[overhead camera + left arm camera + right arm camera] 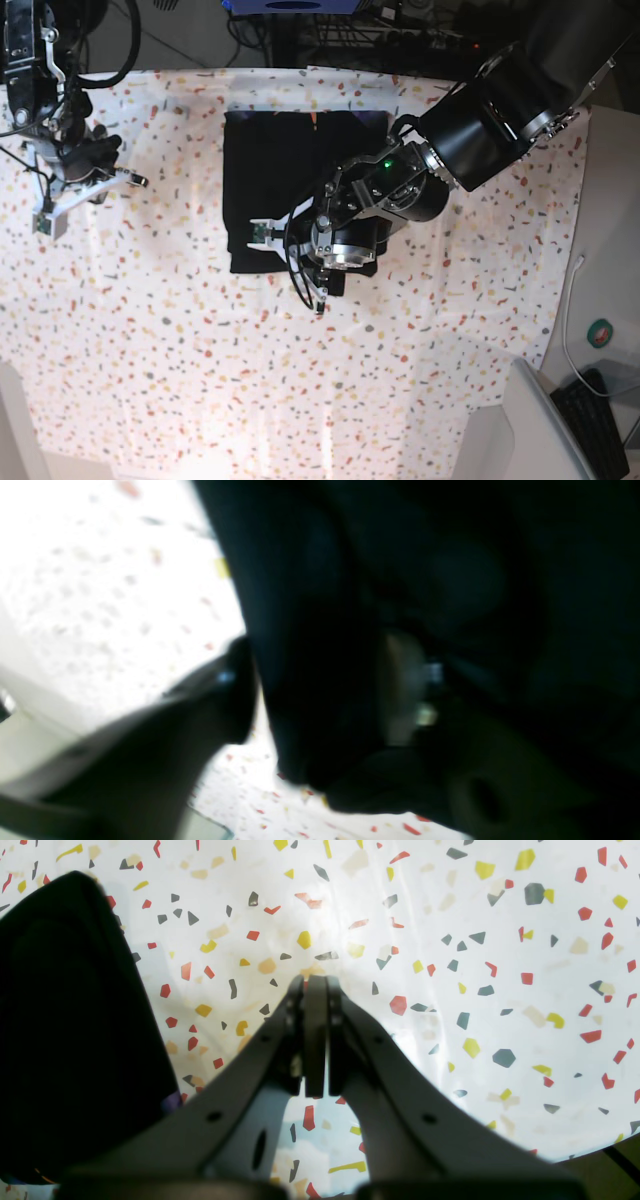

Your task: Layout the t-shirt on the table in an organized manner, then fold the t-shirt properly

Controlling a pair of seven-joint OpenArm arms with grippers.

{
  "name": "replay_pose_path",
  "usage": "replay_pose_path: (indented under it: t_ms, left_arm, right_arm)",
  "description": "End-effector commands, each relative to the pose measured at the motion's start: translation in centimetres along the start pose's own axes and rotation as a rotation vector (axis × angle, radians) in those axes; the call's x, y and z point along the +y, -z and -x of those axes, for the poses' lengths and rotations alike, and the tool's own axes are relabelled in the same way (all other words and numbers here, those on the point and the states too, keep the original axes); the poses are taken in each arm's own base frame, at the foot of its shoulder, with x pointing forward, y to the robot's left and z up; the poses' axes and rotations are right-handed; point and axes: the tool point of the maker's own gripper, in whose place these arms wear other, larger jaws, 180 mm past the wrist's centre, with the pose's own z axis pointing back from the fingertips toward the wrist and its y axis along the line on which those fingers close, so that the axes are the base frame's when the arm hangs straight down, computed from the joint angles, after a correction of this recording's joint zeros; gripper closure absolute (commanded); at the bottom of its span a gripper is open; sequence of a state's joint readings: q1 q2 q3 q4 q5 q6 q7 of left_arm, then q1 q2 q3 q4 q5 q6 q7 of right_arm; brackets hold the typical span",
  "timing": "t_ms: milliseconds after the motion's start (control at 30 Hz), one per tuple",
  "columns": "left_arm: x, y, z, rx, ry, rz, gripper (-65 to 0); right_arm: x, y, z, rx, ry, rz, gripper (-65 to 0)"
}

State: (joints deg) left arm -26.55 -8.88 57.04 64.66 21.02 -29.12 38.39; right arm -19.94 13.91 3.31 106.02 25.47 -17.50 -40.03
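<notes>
The black t-shirt (270, 170) lies as a folded rectangle at the back middle of the speckled table (150, 350). My left gripper (290, 267) is at the shirt's front edge, open, one fingertip on the cloth and the other just past the hem. In the blurred left wrist view, black t-shirt (325, 580) cloth lies between the spread fingers of the left gripper (325, 680) on the table (100, 580). My right gripper (130, 181) is off to the shirt's left in the base view. The right gripper (315, 985) is shut on nothing above the bare table (475, 965), with the t-shirt (75, 1040) beside it.
A plain grey surface (610, 250) borders the table on the right, with a white cable (570, 310), a teal round object (600, 333) and a black keyboard-like item (590, 420). Cables and equipment (300, 20) crowd the back edge.
</notes>
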Motion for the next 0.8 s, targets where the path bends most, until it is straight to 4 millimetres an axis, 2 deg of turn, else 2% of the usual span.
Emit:
replay_pose_path:
  t_ms: [0,100,167,267,333,400,433,467,500,533,567,667,767]
  left_arm:
    - [2.3,-0.7,-0.6,-0.015,0.007,-0.046,-48.2]
    - [3.5,-1.6,-1.7,-0.049,0.014,-0.081,-55.5]
    - [4.6,-2.6,-1.9,-0.072,0.011,-0.117,-55.5]
    - [7.6,-5.3,-2.0,-0.126,-0.04,-0.21,-55.3]
    - [9.4,-7.1,-0.2,-0.098,-0.108,-0.268,-54.6]
    - [11.2,-9.7,1.5,-0.08,-0.21,-0.345,-49.4]
    - [11.4,-10.9,2.7,-0.073,-0.266,-0.376,-43.6]
    - [11.5,-12.2,4.0,-0.071,-0.326,-0.41,-34.6]
    - [10.9,-13.1,5.3,-0.068,-0.382,-0.426,-23.5]
    - [10.3,-14.0,6.4,-0.067,-0.435,-0.448,-8.7]
    - [9.6,-14.8,7.5,-0.06,-0.483,-0.463,0.0]
    - [5.0,-15.7,11.8,0.019,-0.625,-0.448,0.0]
    - [-1.5,-15.5,15.8,0.131,-0.731,-0.361,0.0]
  right_arm:
    - [0.1,-0.3,-1.2,-0.044,-0.009,-0.004,0.0]
    - [0.0,-0.3,-1.2,-0.043,-0.009,-0.004,0.0]
    - [0.0,-0.3,-1.2,-0.043,-0.009,-0.004,0.0]
    - [0.0,-0.3,-1.1,-0.041,-0.009,-0.003,0.0]
    - [0.1,-0.5,-1.3,-0.049,-0.012,-0.006,0.0]
    - [0.0,-0.8,-1.9,-0.065,-0.022,-0.004,0.0]
    - [0.1,-1.0,-2.1,-0.071,-0.023,-0.006,0.0]
    - [0.0,-1.3,-2.0,-0.073,-0.026,-0.006,0.0]
    - [-0.1,-1.6,-2.0,-0.077,-0.036,-0.005,0.0]
    - [-0.2,-2.0,-2.2,-0.084,-0.051,-0.007,0.0]
    - [-0.4,-2.3,-1.9,-0.079,-0.062,-0.004,0.0]
    - [-1.8,-3.2,-0.7,-0.055,-0.107,0.019,0.0]
    - [-3.9,-3.9,1.6,0.011,-0.167,0.056,0.0]
